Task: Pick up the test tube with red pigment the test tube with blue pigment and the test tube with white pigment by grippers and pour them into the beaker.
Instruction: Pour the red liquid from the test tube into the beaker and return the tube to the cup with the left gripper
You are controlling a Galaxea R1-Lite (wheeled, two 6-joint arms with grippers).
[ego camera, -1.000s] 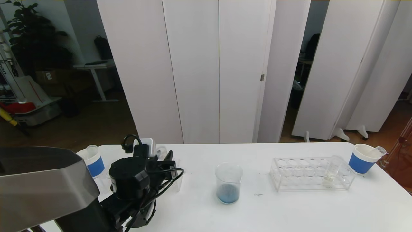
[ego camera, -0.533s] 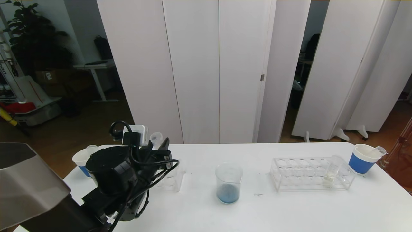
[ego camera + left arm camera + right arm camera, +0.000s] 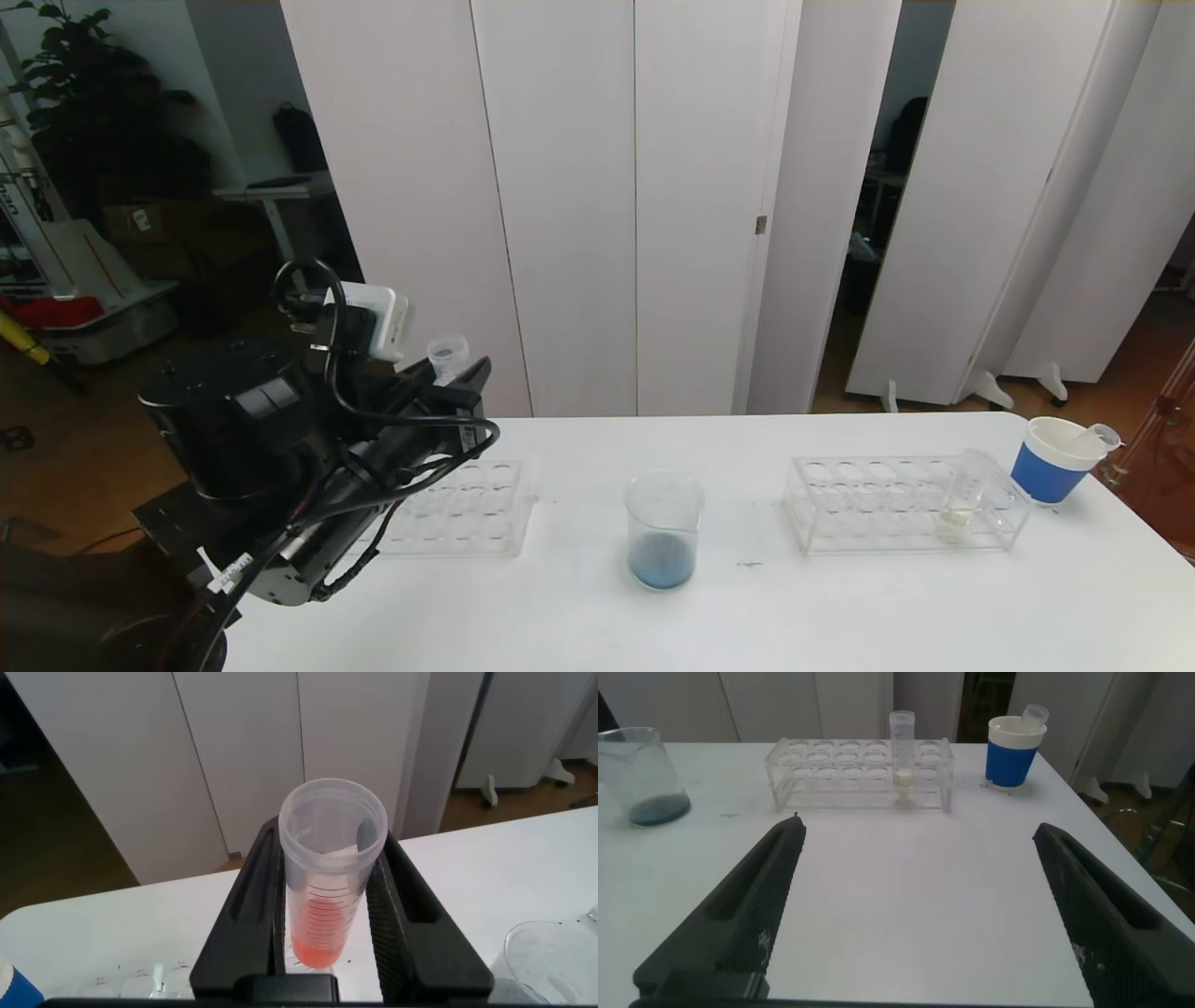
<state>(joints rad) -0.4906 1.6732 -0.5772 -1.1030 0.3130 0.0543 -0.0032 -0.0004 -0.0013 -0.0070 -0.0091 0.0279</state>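
Note:
My left gripper point(image 3: 459, 377) is raised above the table's left end and shut on the test tube with red pigment point(image 3: 327, 887), which stands upright between the fingers point(image 3: 252, 887); its open mouth point(image 3: 447, 353) shows above them. The beaker point(image 3: 663, 527) stands mid-table to the right of it, with blue liquid at the bottom. The test tube with white pigment point(image 3: 963, 490) stands in the right rack point(image 3: 868, 509). The test tube with blue pigment is out of view. My right gripper point(image 3: 920, 833) is open and empty, low over the table, facing the right rack point(image 3: 831, 770) and the white tube point(image 3: 902, 747).
An empty clear rack point(image 3: 462, 511) lies under the raised left arm. A blue-banded paper cup point(image 3: 1053, 462) holding an empty tube stands at the far right corner, next to the table edge. White partition panels stand behind the table.
The left arm has lifted the red tube up out of the left rack and swung up and left; the left paper cup is now hidden behind the arm.

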